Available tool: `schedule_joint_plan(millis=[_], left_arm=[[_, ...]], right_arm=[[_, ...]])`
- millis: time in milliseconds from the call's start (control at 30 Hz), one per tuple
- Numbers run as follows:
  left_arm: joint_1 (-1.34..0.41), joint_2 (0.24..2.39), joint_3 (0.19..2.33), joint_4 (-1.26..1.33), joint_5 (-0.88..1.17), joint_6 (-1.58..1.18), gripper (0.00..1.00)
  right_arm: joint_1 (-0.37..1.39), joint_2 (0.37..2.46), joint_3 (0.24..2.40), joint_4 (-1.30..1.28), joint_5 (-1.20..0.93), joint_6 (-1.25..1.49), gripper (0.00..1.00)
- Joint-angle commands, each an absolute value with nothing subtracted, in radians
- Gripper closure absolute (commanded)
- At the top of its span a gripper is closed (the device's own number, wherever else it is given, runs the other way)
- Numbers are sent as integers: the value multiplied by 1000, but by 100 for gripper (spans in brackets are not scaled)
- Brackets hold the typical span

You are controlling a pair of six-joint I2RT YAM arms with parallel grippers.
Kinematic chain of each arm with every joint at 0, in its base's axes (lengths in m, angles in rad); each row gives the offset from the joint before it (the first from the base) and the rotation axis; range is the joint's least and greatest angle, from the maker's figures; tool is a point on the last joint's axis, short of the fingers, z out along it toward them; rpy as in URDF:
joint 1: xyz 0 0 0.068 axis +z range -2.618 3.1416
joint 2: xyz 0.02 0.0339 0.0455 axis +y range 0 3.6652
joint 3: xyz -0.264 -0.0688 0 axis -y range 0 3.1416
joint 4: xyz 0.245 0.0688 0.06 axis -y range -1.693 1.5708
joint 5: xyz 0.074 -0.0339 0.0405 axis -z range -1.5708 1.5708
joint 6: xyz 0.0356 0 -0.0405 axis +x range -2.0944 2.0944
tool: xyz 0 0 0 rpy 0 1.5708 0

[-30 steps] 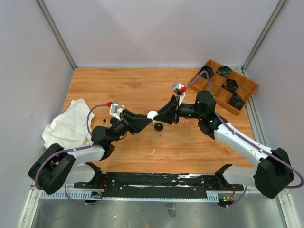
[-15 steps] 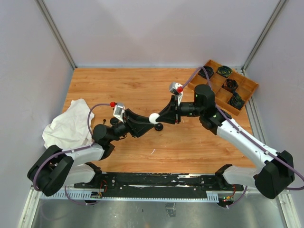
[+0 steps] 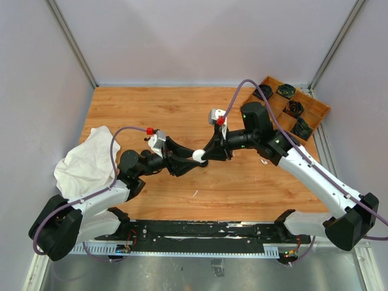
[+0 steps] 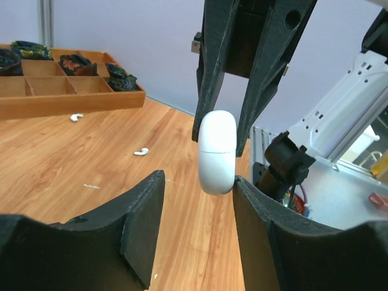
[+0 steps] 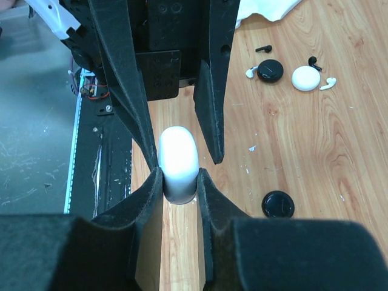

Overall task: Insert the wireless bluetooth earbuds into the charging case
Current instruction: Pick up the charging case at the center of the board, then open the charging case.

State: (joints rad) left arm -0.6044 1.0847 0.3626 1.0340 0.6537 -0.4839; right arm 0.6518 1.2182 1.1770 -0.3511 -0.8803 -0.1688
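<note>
your right gripper (image 5: 179, 185) is clamped on the white charging case (image 5: 177, 154) above mid-bench. your left gripper (image 4: 197, 182) sits wide apart around it (a gap shows on one side). the earbuds (image 5: 329, 80) lie loose toward the left edge, beside two round pucks (image 5: 306, 77).

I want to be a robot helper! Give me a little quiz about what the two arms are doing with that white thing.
1. True or false: the right gripper is clamped on the white case.
2. Where does the white cloth lie? A) on the left side of the table B) between the grippers C) in the far right corner
3. Fill in: the left gripper is ___, with one finger on either side of the case.
Key: 1 true; 2 A; 3 open.
</note>
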Motion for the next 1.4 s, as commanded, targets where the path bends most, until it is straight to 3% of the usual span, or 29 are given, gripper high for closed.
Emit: schedule_joint_plan(millis=[0, 367, 633, 767, 933, 1033, 1367], left_arm=[[-601, 1086, 389, 1007, 696, -433, 48], [-601, 1111, 387, 1056, 728, -452, 68], [-601, 1116, 370, 1088, 733, -430, 99], [-601, 1113, 345, 1137, 736, -394, 100], [-601, 1110, 292, 1246, 735, -361, 100], [-601, 1109, 291, 1225, 737, -332, 100], [-601, 1110, 263, 1252, 751, -276, 100]], right_arm=[[696, 1245, 1250, -467, -841, -272, 94], [751, 1281, 1309, -542, -782, -341, 93], [781, 1294, 1331, -566, -742, -381, 85], [787, 1295, 1334, -566, -731, -389, 80], [791, 1294, 1335, -566, -716, -398, 56], [790, 1296, 1343, -566, -707, -399, 47], [797, 1301, 1346, -543, -650, -392, 46]])
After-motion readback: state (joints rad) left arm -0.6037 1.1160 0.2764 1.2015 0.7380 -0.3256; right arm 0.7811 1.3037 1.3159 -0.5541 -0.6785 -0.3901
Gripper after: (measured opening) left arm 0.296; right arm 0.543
